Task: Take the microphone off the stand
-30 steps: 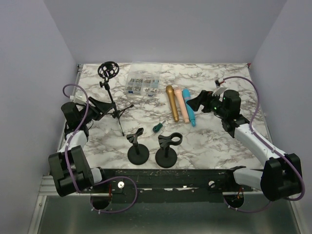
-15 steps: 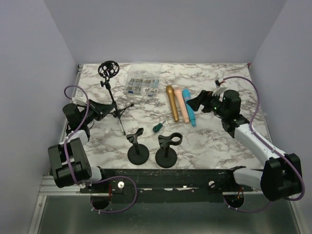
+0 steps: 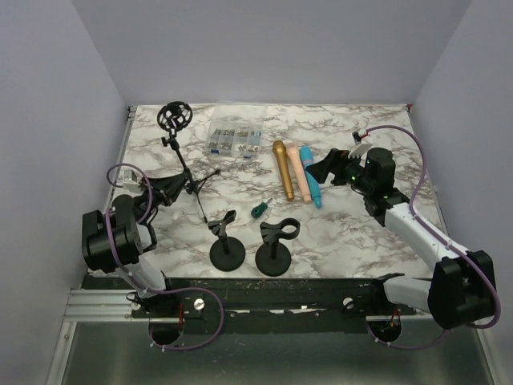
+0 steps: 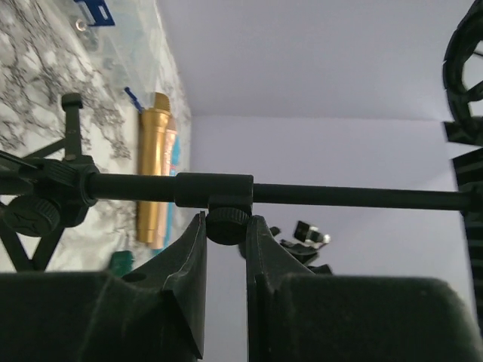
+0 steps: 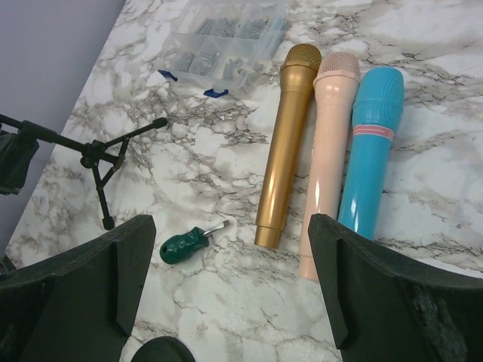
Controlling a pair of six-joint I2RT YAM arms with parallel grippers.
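A black tripod stand (image 3: 183, 163) with an empty ring mount (image 3: 175, 116) stands at the far left. My left gripper (image 3: 164, 191) is shut on the small clamp knob (image 4: 229, 225) under the stand's pole (image 4: 339, 196). Three microphones lie side by side on the table: gold (image 3: 283, 169), pink (image 3: 297, 172) and blue (image 3: 312, 178). My right gripper (image 3: 325, 168) hovers open and empty just right of them. Its wrist view looks down on the gold (image 5: 287, 143), pink (image 5: 327, 158) and blue (image 5: 370, 151) microphones.
Two short black desk stands (image 3: 227, 245) (image 3: 275, 249) with empty clips stand near the front. A green-handled screwdriver (image 3: 258, 210) lies between them and the microphones. A clear box of screws (image 3: 234, 138) sits at the back.
My left arm has turned, its gripper staying at the stand's pole. The stand's top has leaned slightly left. The right arm has not moved.
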